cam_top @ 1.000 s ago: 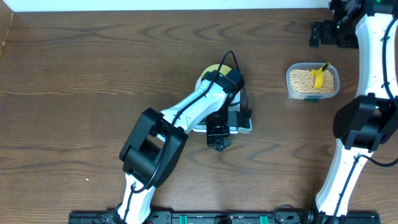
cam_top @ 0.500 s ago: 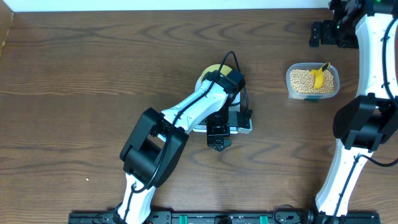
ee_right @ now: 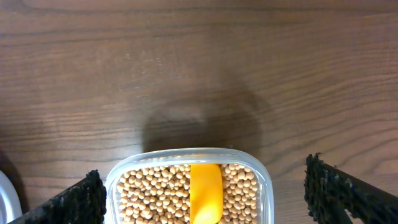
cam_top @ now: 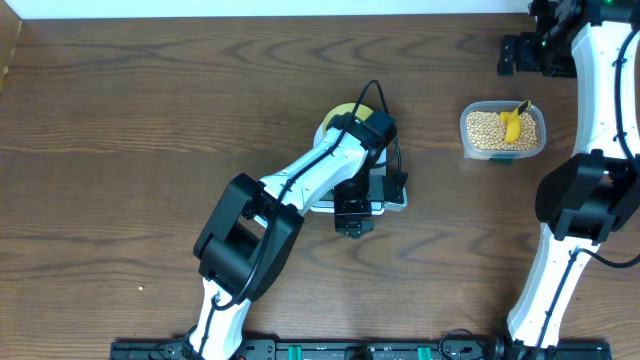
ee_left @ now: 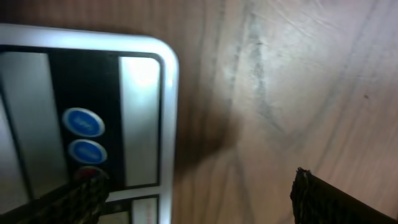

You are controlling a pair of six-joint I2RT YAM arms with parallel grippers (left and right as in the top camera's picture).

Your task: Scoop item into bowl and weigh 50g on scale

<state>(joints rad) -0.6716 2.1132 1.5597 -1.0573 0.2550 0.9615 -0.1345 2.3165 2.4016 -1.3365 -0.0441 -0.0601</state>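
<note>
Right now we are looking at the item [cam_top: 483, 130], a heap of tiny tan beans, lying in a clear tub [cam_top: 465, 146] near the right edge of the surface [cam_top: 120, 120], toward its far corner. A yellow scoop [cam_top: 514, 124] is resting on top of the beans, one end reaching toward the tub's far rim.

We are finding the right claw [cam_top: 518, 56] hanging just beyond the tub on its far side, fingers spread wide and gripping nothing. The left claw [cam_top: 350, 222] is spread as well and empty, hovering near the middle of the surface over the button end of the scale [cam_top: 393, 200]. The bowl [cam_top: 338, 110] is peeking out from under the left arm at the scale's far end; we cannot tell whether it is sitting on the platform.

We are judging the beans to be hard, smooth and quick to roll, so pinching them is pointless; they are going to need the scoop. That scoop is looking light and stiff, so we are favouring a firm grip on its handle, held level so that nothing spills.
</note>
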